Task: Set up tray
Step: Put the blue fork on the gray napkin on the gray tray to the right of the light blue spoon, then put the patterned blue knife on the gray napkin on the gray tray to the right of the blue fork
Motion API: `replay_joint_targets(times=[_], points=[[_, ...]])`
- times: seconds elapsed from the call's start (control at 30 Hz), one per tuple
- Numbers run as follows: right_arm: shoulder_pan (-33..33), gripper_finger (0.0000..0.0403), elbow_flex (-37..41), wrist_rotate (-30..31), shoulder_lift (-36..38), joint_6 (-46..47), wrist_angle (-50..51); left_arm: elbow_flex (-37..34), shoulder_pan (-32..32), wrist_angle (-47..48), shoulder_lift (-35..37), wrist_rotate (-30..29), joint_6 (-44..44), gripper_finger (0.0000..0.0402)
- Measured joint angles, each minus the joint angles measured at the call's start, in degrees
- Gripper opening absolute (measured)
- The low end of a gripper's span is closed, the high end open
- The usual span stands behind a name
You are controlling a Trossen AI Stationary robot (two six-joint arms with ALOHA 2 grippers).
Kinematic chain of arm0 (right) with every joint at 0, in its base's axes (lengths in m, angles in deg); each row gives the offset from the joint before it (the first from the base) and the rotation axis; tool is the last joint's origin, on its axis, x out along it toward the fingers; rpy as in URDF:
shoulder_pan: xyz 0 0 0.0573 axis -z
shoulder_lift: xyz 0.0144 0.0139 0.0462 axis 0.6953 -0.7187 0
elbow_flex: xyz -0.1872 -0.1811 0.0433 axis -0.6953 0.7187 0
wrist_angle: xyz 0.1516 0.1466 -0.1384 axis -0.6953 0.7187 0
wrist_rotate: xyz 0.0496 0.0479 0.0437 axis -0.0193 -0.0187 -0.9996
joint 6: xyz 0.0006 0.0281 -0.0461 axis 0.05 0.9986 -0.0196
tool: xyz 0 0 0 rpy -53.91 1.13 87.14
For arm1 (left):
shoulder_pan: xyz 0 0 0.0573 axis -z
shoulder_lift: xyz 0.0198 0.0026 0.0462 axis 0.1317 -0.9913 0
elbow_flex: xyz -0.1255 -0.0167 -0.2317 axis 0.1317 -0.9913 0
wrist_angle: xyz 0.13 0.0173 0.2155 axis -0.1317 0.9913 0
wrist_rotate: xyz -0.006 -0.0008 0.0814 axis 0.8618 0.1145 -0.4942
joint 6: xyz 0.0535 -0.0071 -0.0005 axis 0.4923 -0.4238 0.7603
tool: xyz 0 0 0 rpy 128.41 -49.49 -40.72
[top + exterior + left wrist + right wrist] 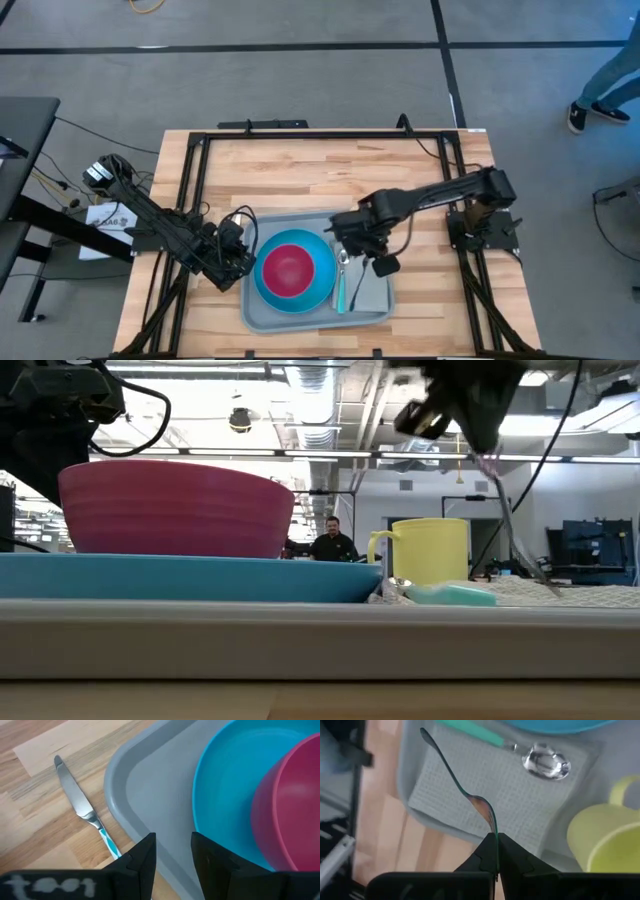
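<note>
The grey-blue tray (pixel 262 320) lies on the wooden table. On it sits a blue plate (pixel 318 290) with a pink bowl (pixel 291 267) in it. Right of the plate are a teal-handled spoon (pixel 342 278), a grey cloth (pixel 368 288) and a yellow cup (pixel 430 550). My right gripper (pixel 496 840) hovers over the cloth, shut on a slim metal fork (pixel 455 777). My left gripper (pixel 173 845) is open above the tray's left rim (pixel 117 795). A teal-handled knife (pixel 80 805) lies flat on the table just outside that rim. My right gripper pinches the fork's wider end (pixel 491 822) between its two fingers, coming from above. The fork (pixel 515 530) hangs slanting below the fingers. Its thin end (pixel 423 731) points down at the cloth; whether it touches the cloth I cannot tell.
A black frame (pixel 300 135) borders the table's far and side edges. Bare wood lies beyond the tray toward the far edge (pixel 320 175). A person (pixel 331 540) stands in the room behind the table, and another person's legs (pixel 610 80) show on the floor to the right.
</note>
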Motion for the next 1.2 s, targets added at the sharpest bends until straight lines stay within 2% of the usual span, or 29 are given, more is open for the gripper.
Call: replay_joint_targets(times=[0.13, 0.5, 0.77, 1.2], points=[[0.23, 0.0000, -0.01, 0.47, -3.77, -3.88, -0.56, 0.00, 0.01, 0.01, 0.00, 0.00, 0.21, 0.0112], [2.66, 0.0006, -0.04, 2.35, -9.00, -4.90, -1.02, -0.02, 0.00, 0.02, -0.02, -0.03, 0.21, 0.0112], [3.71, 0.0059, -0.04, 3.46, -9.14, -4.33, -6.59, -0.04, 0.01, 0.01, -0.02, -0.07, -0.16, 0.0112], [4.23, 0.0129, -0.57, 3.41, -8.46, -2.40, -6.53, -0.07, 0.00, 0.01, -0.02, -0.04, -0.25, 0.0112]])
